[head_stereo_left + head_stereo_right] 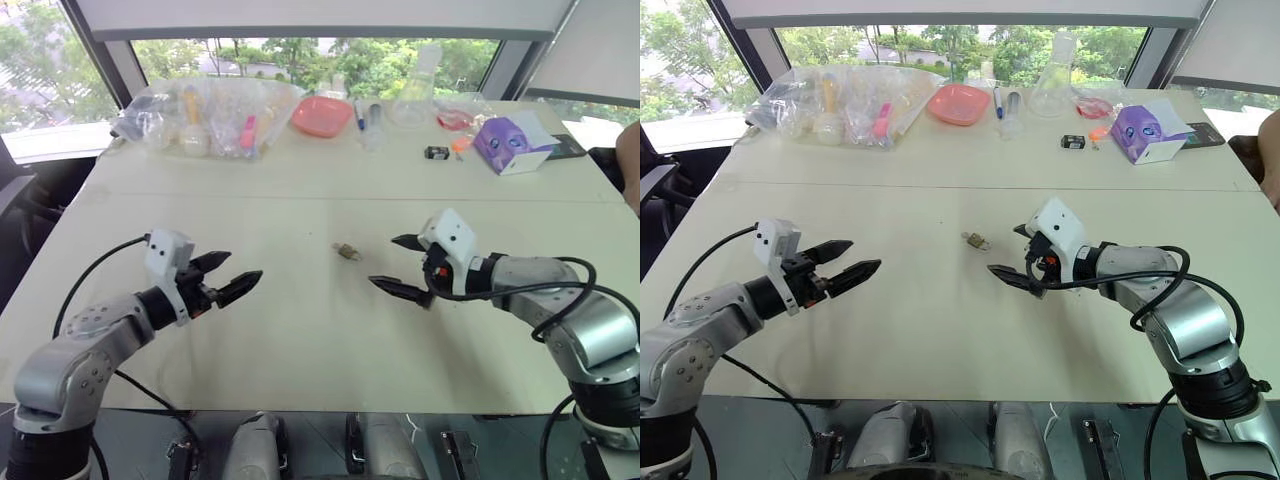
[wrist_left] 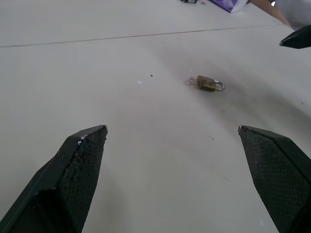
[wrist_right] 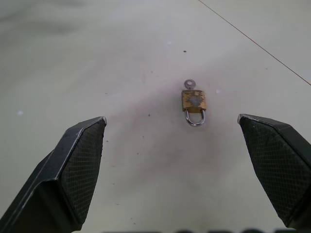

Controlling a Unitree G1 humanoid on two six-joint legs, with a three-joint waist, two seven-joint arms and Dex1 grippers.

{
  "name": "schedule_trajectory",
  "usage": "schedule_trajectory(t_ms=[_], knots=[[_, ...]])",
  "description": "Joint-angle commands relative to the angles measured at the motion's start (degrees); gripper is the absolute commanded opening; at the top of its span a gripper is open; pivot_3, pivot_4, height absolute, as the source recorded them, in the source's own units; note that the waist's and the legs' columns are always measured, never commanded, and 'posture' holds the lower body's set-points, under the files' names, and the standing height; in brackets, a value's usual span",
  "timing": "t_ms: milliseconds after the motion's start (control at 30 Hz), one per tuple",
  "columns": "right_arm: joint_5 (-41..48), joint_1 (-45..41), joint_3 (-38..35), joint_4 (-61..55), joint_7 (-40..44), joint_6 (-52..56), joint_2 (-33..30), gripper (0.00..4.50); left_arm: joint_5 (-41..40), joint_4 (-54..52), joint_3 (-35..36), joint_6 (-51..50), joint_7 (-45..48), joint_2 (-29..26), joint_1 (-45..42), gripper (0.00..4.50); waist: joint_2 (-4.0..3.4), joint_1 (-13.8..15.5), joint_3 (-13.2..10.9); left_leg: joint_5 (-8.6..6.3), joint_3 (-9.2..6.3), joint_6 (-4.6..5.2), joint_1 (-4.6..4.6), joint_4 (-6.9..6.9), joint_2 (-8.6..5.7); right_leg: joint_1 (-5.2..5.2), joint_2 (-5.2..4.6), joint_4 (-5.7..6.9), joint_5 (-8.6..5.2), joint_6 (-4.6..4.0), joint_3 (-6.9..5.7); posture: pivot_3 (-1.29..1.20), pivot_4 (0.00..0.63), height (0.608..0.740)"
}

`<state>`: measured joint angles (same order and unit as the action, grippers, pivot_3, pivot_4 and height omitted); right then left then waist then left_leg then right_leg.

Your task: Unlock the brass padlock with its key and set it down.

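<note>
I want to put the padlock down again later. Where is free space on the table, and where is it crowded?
Bare tabletop surrounds the brass padlock, between the open left gripper and open right gripper. The far edge is crowded: plastic bags, pink dish, purple box.

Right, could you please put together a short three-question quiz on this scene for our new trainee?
1. True or false: the brass padlock lies on the table, held by neither pincer.
2. Which best describes the left pincer and the right pincer?
A. Both open
B. Both shut
C. Left shut on the padlock
3. Fill in: the key sits at the end of the padlock's body opposite its ______.

Key:
1. True; it lies between the two pincers, apart from both.
2. A
3. shackle
</note>
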<state>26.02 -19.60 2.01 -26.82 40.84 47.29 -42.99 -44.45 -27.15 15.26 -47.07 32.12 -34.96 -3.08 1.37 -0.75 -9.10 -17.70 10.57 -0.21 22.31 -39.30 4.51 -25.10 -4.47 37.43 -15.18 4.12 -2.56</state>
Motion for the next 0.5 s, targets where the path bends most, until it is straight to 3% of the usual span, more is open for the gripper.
schedule_trajectory(t_ms=[33,500], knots=[[-0.6,-1.0,-0.5,-0.6,-0.2,-1.1,-0.2,4.5,-1.1,-1.2,1.1,0.0,0.3,-0.5,0.3,4.47,0.0,0.0,0.0,0.0,0.0,0.0,0.0,0.0,0.0,0.0,0.0,0.0,0.0,0.0,0.0,0.0,0.15,0.74],[-2.3,-1.7,0.1,0.2,-1.3,-0.5,0.3,4.5,-0.8,0.1,0.4,0.3,1.0,-1.4,-1.0,4.47,0.0,0.0,0.0,0.0,0.0,0.0,0.0,0.0,0.0,0.0,0.0,-0.01,0.0,0.0,0.0,0.0,0.15,0.74]])
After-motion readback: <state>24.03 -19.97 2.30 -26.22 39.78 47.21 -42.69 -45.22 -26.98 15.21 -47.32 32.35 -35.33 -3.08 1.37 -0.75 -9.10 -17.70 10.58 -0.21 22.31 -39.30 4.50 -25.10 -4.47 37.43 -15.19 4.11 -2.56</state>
